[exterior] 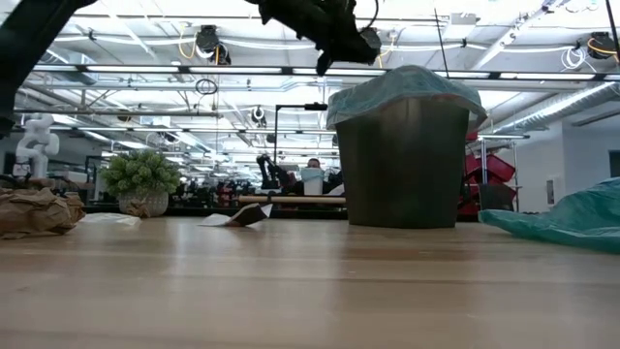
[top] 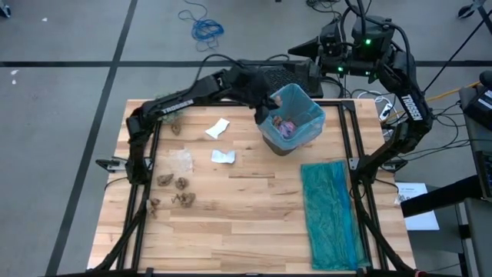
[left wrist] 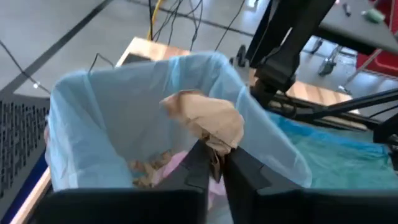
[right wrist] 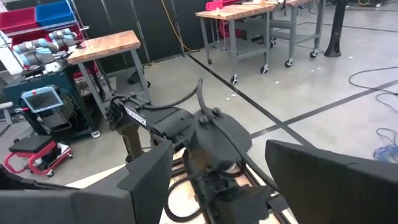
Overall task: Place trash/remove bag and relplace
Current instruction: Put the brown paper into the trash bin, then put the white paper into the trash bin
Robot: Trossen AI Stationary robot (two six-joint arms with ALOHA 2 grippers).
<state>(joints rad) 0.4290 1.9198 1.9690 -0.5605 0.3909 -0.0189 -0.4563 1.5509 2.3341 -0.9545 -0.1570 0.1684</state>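
Butcher-block planks made up the table [top: 254, 231], which stood on a grey workshop floor with cables trailing behind it. Near the table's far edge, right of centre, sat a dark bin [exterior: 399, 170] lined with the light-blue bag [top: 307, 115], its rim folded over the bin's lip. The left gripper [left wrist: 216, 163] hung directly above the bag's open mouth, pinching a crumpled brown paper wad [left wrist: 208, 121] by its lower end between narrow fingers; whether that pinch was already slackening I could not tell from the wrist view. Inside the bag lay more trash, brown scraps and a purple piece [top: 287, 125].

What mattered for the next move was the vertical line: the wad sat straight over the opening, with the liner's walls on all sides of it, so a release should drop it in rather than onto the rim.

More brown wads [top: 178, 185] waited near the table's left edge, with two white paper bits [top: 218, 128] between them and the bin. These all lay on the left arm's side (the nearer arm by a good margin). A darker teal bag [top: 330, 211] lay flat along the right edge. The right gripper [right wrist: 217, 177] was parked beyond the table's far right corner, fingers spread wide and holding nothing.
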